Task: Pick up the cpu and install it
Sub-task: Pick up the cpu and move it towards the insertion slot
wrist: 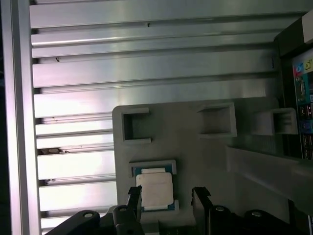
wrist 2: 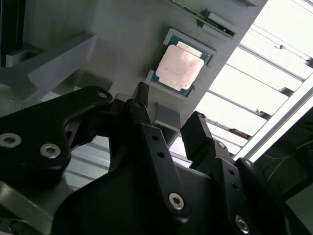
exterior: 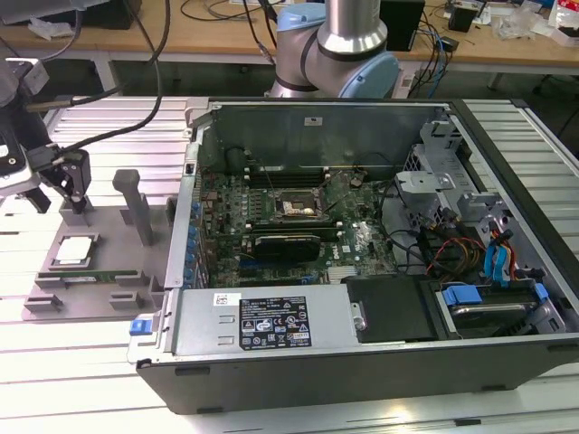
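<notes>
The cpu (exterior: pixel 74 250) is a small square chip with a silver top and a green rim. It lies flat in a recess of the grey holder plate (exterior: pixel 109 237) at the exterior view's left, outside the computer case. My gripper (exterior: pixel 56 193) hovers above it, open, with nothing between the black fingers. In both wrist views the cpu (wrist 2: pixel 180 67) (wrist: pixel 154 188) lies below the spread fingertips (wrist 2: pixel 140 100) (wrist: pixel 133 197) and is not touched. The black socket (exterior: pixel 298 208) sits in the middle of the motherboard inside the open case.
A long green memory stick (exterior: pixel 86 274) lies on the holder plate just in front of the cpu. Grey posts (exterior: pixel 136 203) rise from the plate. The case wall (exterior: pixel 185 208) stands between plate and motherboard. Cables and drive bays (exterior: pixel 470 244) crowd the case's right.
</notes>
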